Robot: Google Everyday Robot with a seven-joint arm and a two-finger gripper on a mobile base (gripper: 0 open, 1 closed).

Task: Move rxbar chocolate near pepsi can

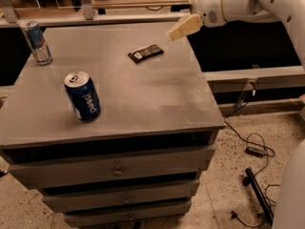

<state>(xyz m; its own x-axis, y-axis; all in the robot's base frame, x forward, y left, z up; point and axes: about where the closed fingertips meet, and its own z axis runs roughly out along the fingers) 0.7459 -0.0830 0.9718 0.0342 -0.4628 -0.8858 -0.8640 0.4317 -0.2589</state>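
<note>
The rxbar chocolate [145,53], a flat dark bar with a white patch at its left end, lies on the far right part of the grey cabinet top [143,99]. The pepsi can [83,96], dark blue with white lettering and a silver top, stands upright at the front left. My gripper [177,30] hangs above the table's far right edge, just up and to the right of the bar and apart from it. It holds nothing that I can see.
A slimmer silver-and-blue can [36,42] stands at the far left corner. The cabinet has drawers [114,168] below its top. Cables [250,144] and a black bar lie on the floor to the right. A railing runs behind the cabinet.
</note>
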